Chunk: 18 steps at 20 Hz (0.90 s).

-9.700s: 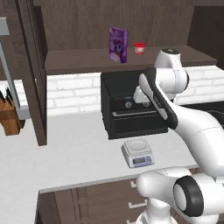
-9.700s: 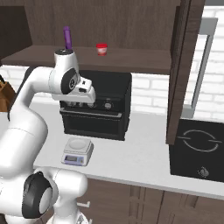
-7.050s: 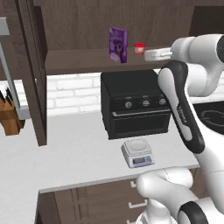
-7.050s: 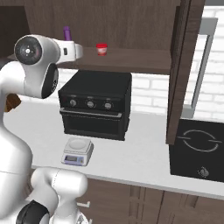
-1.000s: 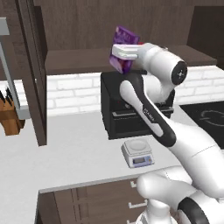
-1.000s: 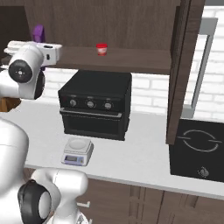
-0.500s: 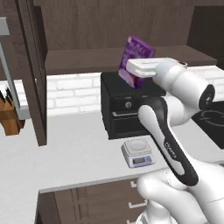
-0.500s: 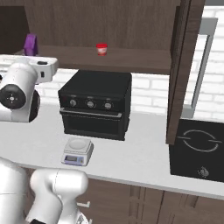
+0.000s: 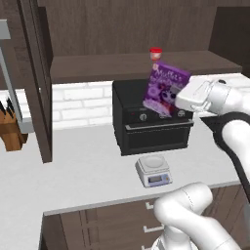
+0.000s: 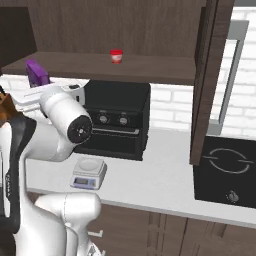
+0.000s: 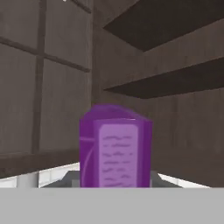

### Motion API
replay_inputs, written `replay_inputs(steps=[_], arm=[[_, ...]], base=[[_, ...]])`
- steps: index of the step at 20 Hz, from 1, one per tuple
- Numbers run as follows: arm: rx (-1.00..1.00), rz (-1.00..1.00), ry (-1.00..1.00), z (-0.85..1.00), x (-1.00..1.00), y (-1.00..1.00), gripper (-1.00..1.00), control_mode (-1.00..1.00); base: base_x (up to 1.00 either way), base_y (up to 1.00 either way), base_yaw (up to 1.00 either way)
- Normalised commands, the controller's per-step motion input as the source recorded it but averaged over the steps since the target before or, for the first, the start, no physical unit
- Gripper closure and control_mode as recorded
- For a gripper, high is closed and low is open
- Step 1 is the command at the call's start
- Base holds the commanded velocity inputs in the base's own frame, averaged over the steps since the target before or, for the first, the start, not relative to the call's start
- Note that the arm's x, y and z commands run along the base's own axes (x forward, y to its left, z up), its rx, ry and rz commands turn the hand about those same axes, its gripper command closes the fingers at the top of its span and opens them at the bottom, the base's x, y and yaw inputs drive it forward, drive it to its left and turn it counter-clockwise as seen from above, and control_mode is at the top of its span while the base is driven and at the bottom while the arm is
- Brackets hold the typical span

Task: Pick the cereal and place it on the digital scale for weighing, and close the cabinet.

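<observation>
Between my closed jaws sat the cereal (image 9: 166, 89), clear of the shelf.

Nearest me, the digital scale (image 9: 153, 171) stood on the counter (image 9: 83, 171). Above it my gripper (image 9: 181, 99) clamped the purple box, tilted, in front of the black oven (image 9: 151, 122). Farther back, the red-and-white cup (image 9: 155, 53) stood on the shelf of the cabinet (image 9: 40, 78), whose doors stood open.

A black oven (image 9: 152, 124) sits on the counter (image 9: 83, 166) below the pincer; a red-and-white cup (image 9: 155, 53) stands on the shelf behind it.
</observation>
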Motion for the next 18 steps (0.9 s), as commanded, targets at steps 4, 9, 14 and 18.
replay_inputs(steps=[4,9,14,18], arm=[[-0.12,0.27,-0.11,-0.56,0.0,-0.06,1.0,-1.0],[-0.09,0.25,0.0,-0.57,0.0,-0.19,1.0,-1.0],[-0.08,0.2,0.02,-0.55,0.0,-0.21,1.0,-1.0],[-0.08,0.12,0.02,-0.54,0.04,-0.1,1.0,-1.0]], base=[[0.0,0.0,0.0],[0.0,0.0,0.0],[0.0,0.0,0.0],[0.0,0.0,0.0]])
